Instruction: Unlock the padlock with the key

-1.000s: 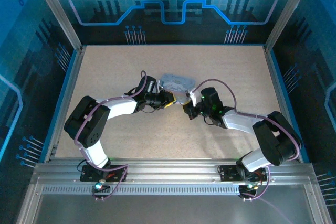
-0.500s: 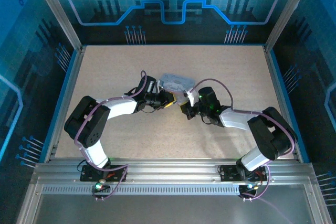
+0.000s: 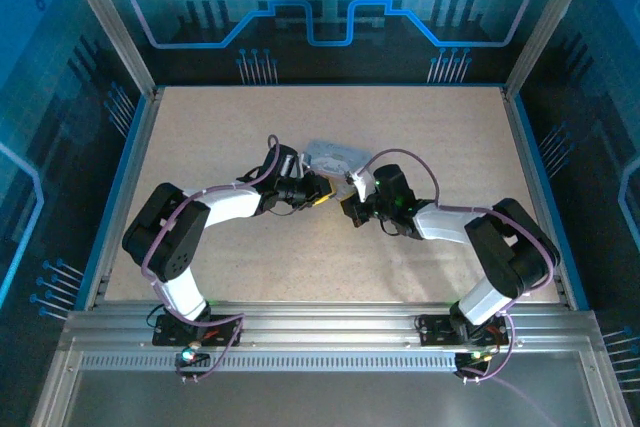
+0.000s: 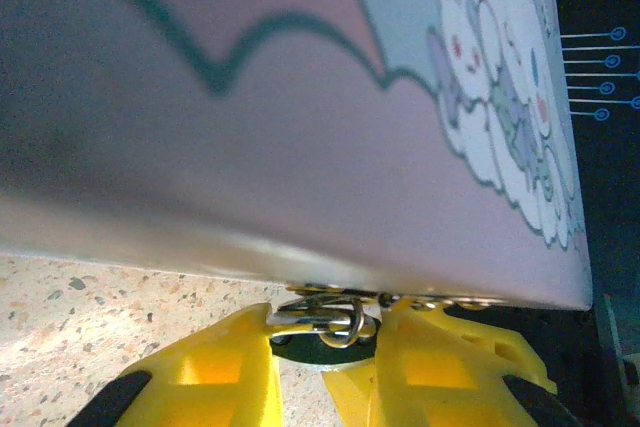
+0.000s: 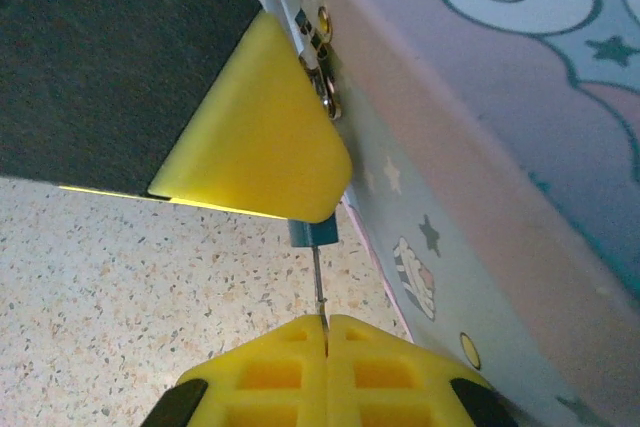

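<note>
Speckled bench (image 3: 250, 127) inside a blue-panelled enclosure. I am watching both arms meeting near its middle, with the pale cartoon-lidded tin (image 3: 335, 157) lying at 12 o'clock from that meeting point. My left fingers (image 4: 220, 377) are clenching the small dark padlock (image 4: 322, 349) from both sides, right against the tin's front edge. Its silvery shackle (image 4: 350, 319) is hanging closed through the tin's hasp. My right fingers (image 5: 370, 367), sitting at 4 o'clock from the left ones in the overhead view, are pressing fully together on the key (image 5: 317, 282). In the right wrist view the thin blade is pointing toward 12 o'clock and meeting the lock's bluish underside, just below one of the left fingers. Whether it is seating in the keyway I cannot tell. I am judging the task as roughly midway: the lock is being steadied, and the key is being gripped and presented. Full insertion, the turn and the freeing of the shackle are remaining.
</note>
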Controlling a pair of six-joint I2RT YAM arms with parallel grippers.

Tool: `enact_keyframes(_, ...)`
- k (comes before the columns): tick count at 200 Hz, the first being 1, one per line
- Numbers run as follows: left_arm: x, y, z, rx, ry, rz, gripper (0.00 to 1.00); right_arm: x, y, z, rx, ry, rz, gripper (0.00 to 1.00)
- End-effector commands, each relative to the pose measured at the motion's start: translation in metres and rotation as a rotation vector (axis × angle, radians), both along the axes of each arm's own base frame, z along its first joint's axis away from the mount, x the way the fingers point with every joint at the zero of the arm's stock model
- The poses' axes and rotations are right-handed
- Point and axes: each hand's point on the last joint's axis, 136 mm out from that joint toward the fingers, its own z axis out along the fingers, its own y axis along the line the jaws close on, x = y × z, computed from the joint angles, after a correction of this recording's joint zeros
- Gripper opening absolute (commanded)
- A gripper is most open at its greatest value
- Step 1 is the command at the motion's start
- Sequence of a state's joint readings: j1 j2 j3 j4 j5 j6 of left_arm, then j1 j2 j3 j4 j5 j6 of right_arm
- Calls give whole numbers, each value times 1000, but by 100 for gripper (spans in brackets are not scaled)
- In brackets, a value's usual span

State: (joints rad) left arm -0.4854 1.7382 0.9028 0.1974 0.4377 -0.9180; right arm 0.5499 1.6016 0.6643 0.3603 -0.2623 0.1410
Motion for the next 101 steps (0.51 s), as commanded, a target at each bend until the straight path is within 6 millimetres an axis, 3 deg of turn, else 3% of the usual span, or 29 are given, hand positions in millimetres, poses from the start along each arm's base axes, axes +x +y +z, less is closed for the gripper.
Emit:
enact_keyframes(1, 1, -7, 16, -29, -19, -17, 10, 7, 8, 8, 14, -28, -2, 0)
enact_keyframes(101, 0, -6, 16, -26, -17, -17, 11, 14, 12, 31, 73, -90, -14, 0)
